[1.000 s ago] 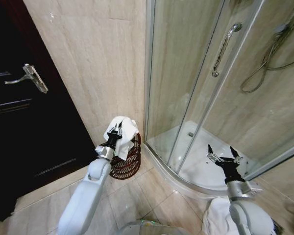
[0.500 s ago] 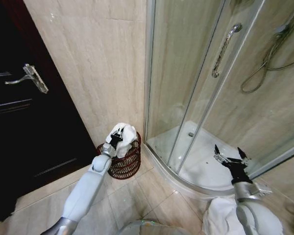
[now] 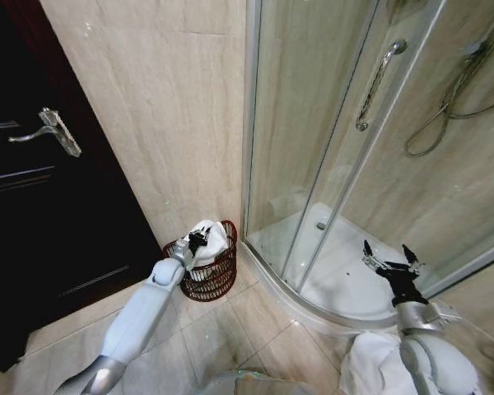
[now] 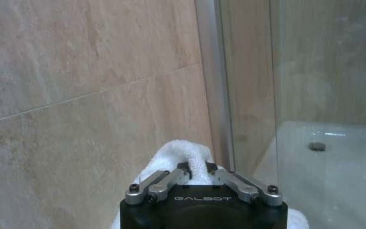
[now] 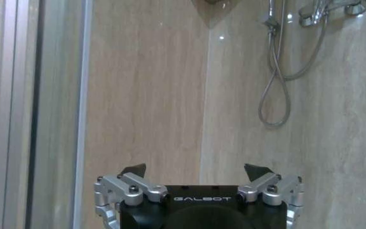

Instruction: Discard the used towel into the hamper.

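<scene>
Now we have the left gripper (image 3: 199, 238) with its jaws pinching the white towel (image 3: 212, 240), and the hamper (image 3: 207, 276) sits directly beneath the jaws against the wall beside the shower door (image 3: 313, 140). Most of the cloth is already inside the rim, bunched ahead of the jaws. Our judgement: release with the jaws centred over the opening, so no fold drapes over the rim, then lift straight up. The right gripper (image 3: 393, 259) waits by the shower tray (image 3: 346, 284), jaws spread, empty.
</scene>
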`<state>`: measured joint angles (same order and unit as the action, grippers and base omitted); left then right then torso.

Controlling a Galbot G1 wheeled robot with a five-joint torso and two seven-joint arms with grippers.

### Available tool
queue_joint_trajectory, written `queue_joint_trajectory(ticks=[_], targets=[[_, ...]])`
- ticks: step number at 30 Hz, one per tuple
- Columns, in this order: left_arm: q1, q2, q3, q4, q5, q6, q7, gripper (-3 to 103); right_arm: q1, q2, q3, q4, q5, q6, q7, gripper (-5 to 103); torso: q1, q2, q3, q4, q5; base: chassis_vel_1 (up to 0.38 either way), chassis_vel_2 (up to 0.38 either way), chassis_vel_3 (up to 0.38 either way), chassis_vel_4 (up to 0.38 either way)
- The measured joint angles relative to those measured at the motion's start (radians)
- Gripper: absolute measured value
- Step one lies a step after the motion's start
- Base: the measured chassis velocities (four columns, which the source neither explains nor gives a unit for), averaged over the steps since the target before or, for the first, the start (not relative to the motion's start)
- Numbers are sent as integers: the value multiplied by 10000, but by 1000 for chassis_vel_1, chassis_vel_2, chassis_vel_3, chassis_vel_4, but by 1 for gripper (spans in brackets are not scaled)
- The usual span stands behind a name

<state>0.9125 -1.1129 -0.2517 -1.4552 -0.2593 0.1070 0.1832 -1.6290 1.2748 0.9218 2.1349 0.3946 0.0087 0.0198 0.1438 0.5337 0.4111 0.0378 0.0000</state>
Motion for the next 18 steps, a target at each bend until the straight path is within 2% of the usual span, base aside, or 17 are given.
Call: queue_joint_trajectory(ticks=[2,3,4,5,6,7,8,9,10,12,13,16,17,18], targets=[[36,6,0,-124,-7,202,0,11,-7,-7,27,-65,13,43,-3,100,0,1,0,1,0,0,0,0,0],[64,13,-2,-243,-12,462,1,17,-13,-14,48,-122,21,83,-7,100,0,2,1,0,0,0,0,0,0],[89,34,-16,-394,-18,793,2,17,-17,-16,60,-180,34,126,-11,100,0,3,1,-1,0,0,0,0,0],[110,61,-46,-547,-28,1125,61,28,-17,-16,66,-215,41,153,-14,100,0,4,2,-1,0,0,0,0,0],[139,98,-103,-715,-47,1473,225,28,-16,-10,69,-230,45,176,-19,100,0,5,2,-1,0,0,0,0,0],[139,98,-103,-715,-47,1473,225,28,-16,-10,69,-230,45,176,-19,100,0,5,2,-1,0,0,0,0,0],[174,137,-178,-879,-52,1796,484,28,-18,2,70,-231,48,187,-22,100,1,6,2,-1,1,0,0,0,0],[241,205,-265,-1081,-78,2041,797,39,-41,17,71,-222,51,189,-26,100,1,7,3,-1,1,0,0,0,0],[285,232,-296,-1164,-114,2085,857,49,-60,25,73,-200,50,189,-30,100,1,7,3,-1,1,0,0,0,0],[353,254,-361,-1268,-174,2143,906,49,-84,31,78,-166,51,189,-41,100,2,7,4,0,-1,0,0,0,0],[430,272,-451,-1373,-238,2204,939,60,-108,37,80,-125,49,189,-52,100,2,7,4,-1,-1,0,0,0,0],[588,298,-584,-1500,-287,2229,947,60,-144,62,80,-80,32,189,-62,100,2,8,4,-1,0,0,0,0,0],[681,316,-663,-1566,-295,2229,947,71,-170,75,80,-41,24,189,-64,100,3,8,5,0,-2,0,0,0,0],[681,316,-663,-1566,-295,2229,947,71,-170,75,80,-41,24,189,-64,100,3,8,5,0,-2,0,0,0,0]])
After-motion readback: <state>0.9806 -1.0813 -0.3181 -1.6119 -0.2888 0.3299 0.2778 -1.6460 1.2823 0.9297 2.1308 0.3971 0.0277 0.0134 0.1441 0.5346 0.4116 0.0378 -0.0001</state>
